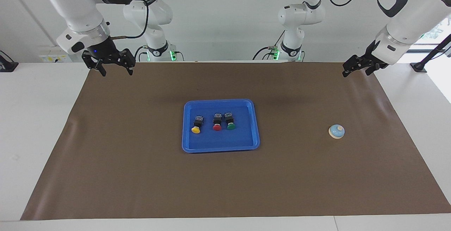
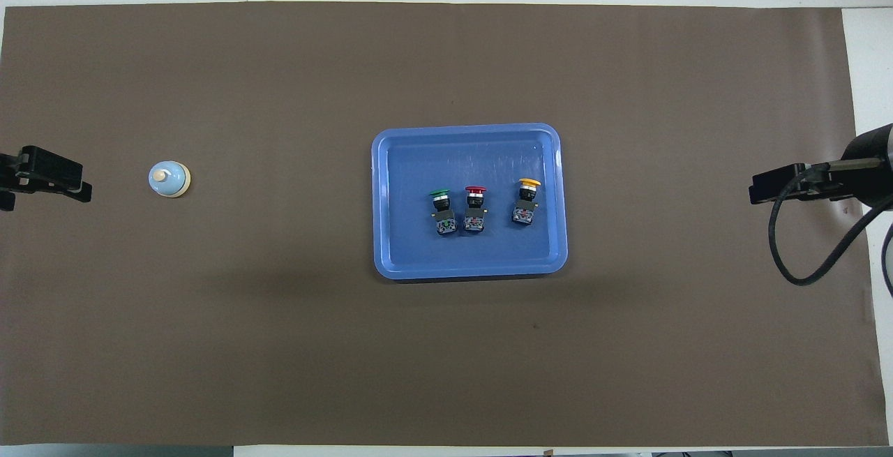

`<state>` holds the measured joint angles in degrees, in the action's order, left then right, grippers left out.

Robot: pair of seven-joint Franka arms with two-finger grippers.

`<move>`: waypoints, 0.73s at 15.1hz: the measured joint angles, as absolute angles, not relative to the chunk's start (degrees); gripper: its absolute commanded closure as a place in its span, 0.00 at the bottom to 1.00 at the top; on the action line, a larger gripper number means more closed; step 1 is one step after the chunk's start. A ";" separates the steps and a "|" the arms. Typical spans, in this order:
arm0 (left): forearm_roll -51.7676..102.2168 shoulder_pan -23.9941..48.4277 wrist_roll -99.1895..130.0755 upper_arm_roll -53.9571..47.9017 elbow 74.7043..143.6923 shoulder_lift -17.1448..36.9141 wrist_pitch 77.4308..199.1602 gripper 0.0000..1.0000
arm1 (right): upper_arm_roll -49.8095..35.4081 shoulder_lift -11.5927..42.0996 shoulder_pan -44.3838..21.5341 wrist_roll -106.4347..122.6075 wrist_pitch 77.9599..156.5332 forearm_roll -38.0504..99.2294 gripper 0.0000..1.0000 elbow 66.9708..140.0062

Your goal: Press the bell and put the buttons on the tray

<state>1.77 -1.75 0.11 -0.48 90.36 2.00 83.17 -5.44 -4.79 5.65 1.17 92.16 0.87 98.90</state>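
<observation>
The blue tray [image 1: 220, 149] lies in the middle of the brown mat. The three buttons lie on their sides in it, in a row, caps pointing away from the robots: yellow [image 1: 196, 124] toward the right arm's end, red [image 1: 217, 122] in the middle, green [image 1: 230, 121] beside it. The light-blue bell [image 1: 337, 131] stands on the mat toward the left arm's end, apart from the tray. My right gripper [image 1: 116, 72] is open and empty, raised over the middle of the mat's right end. My left gripper [image 1: 356, 73] is open and empty, raised over the middle of the mat's left end.
The brown mat [image 1: 141, 174] covers most of the white table. A black cable [image 2: 795, 261] hangs from the right arm over the mat's end. A black stand [image 1: 419, 67] sits on the table beside the left arm.
</observation>
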 measured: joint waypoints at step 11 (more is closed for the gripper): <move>1.77 -1.75 0.11 -0.48 90.36 2.00 83.17 0.00 | -5.43 -2.01 5.69 1.17 90.27 0.55 0.00 95.41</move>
